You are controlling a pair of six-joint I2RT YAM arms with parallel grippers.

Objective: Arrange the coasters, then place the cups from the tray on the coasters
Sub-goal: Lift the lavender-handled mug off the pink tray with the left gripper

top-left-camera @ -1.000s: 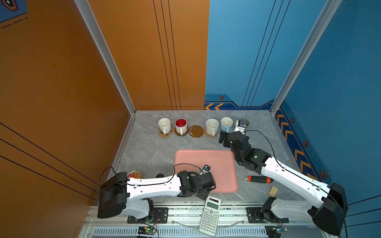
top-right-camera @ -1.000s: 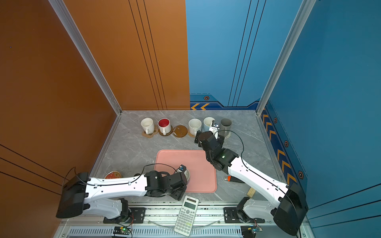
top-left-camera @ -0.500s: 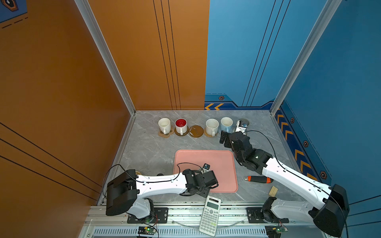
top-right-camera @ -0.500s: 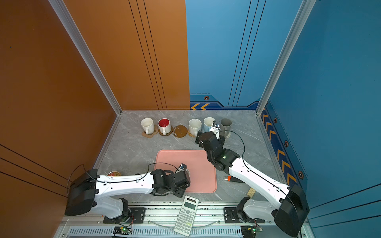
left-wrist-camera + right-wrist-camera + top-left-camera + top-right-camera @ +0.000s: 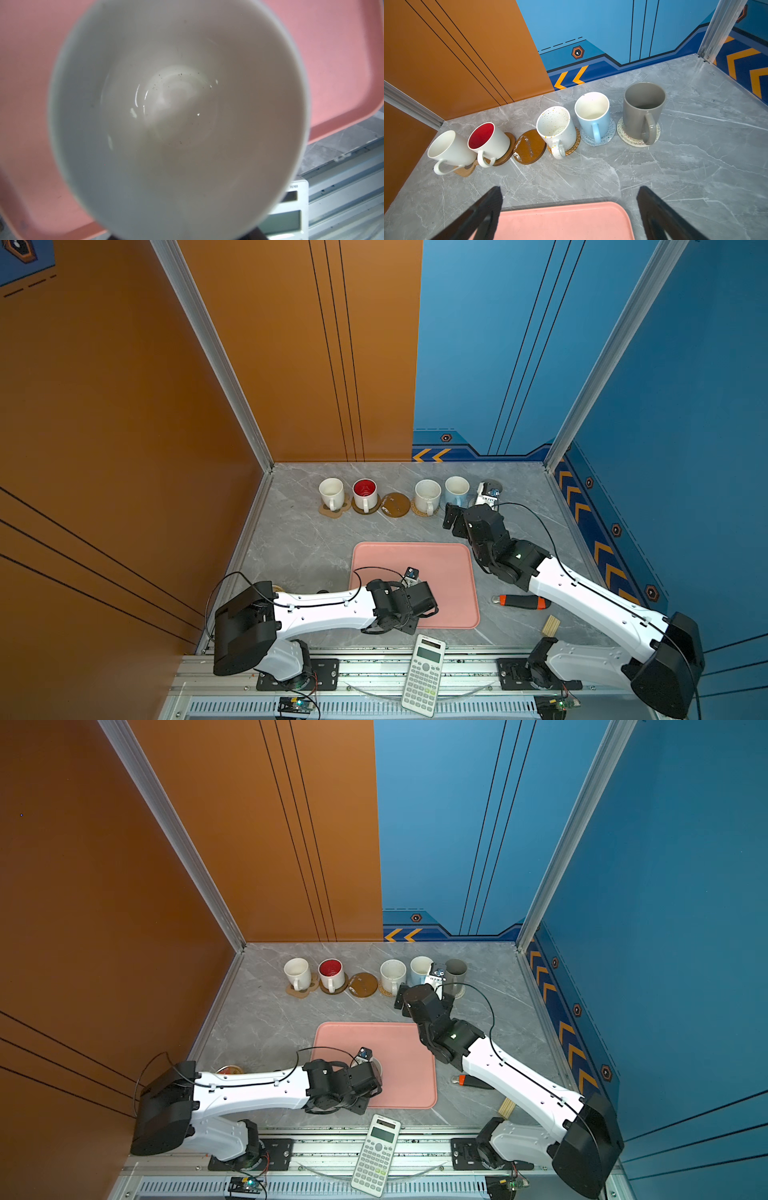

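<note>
Five cups already stand on coasters along the far tabletop, leaving one brown disc bare for the last cup, upright on the tray's near left under the left pincer, whose grip I cannot tell; the right pincer hovers wide open, empty.

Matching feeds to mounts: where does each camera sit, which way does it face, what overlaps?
Both top views: high in front, looking down over the table; left arm and right arm show.
Left wrist: on the left arm, looking into a cup on the tray; no finger clearly shows.
Right wrist: on the right arm, facing the mugs at the back; open right gripper shows.
Shared: both wrist views show the tray.
</note>
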